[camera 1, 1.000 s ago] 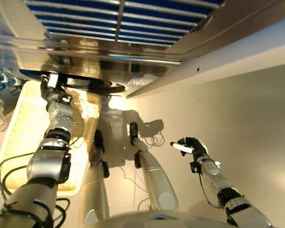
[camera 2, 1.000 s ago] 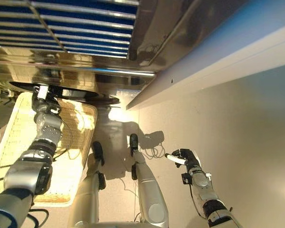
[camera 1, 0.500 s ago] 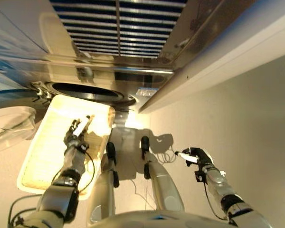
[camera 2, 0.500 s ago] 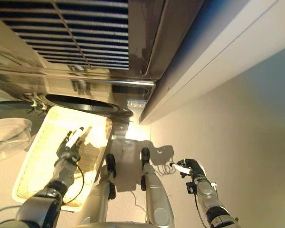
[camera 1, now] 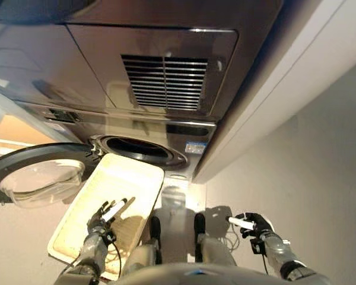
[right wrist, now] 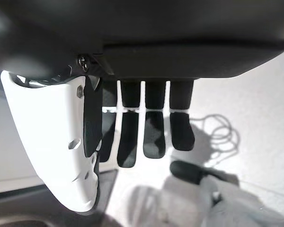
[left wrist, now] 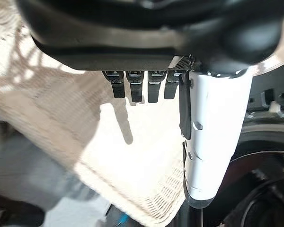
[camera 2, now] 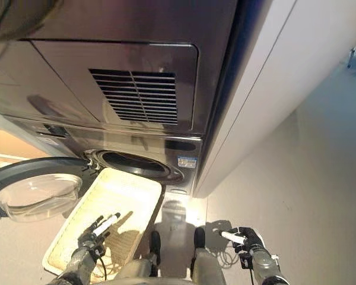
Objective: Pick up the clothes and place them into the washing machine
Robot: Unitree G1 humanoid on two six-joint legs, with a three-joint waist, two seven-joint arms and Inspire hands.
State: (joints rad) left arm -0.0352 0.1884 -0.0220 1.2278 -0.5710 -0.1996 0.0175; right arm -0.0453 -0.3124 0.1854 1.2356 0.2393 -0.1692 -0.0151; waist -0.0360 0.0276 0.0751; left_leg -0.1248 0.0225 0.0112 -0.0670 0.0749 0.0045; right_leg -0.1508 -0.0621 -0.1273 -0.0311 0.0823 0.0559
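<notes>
Right now your left hand (camera 1: 101, 224) hangs over the near half of the wicker basket (camera 1: 136, 178), fingers straight and loosely spread, white-covered thumb pointing toward the machine, and nothing between them. Its wrist view confirms this: the short dark fingers (left wrist: 132, 87) stand in a row, apart from the white thumb cover, with only pale weave showing past them.

Your right hand (camera 1: 256, 224) is held low over the bare floor (camera 1: 320, 166), well to the right of the basket, with its fingers (right wrist: 154, 132) relaxed, slightly bent and side by side, the thumb out, holding nothing.

You can see the basket is a long, shallow rectangle of cream woven cane with rounded corners, lying on the floor with its far short edge just below the drum opening. No clothes show in its interior, nor in either hand; whether any lie inside the drum you cannot tell, as it reads only as a dark oval.

You face a washing machine (camera 2: 136, 77) with a smooth, brushed grey metal front, carrying a rectangular panel of fine horizontal louvres (camera 2: 139, 95). The drum opening (camera 2: 133, 161) is ringed in dark rubber. Its round door (camera 1: 38, 178) is swung open to the left: a dark rim around a clear, bowl-shaped window. A plain white cabinet side (camera 2: 267, 89) runs along the machine's right edge.
</notes>
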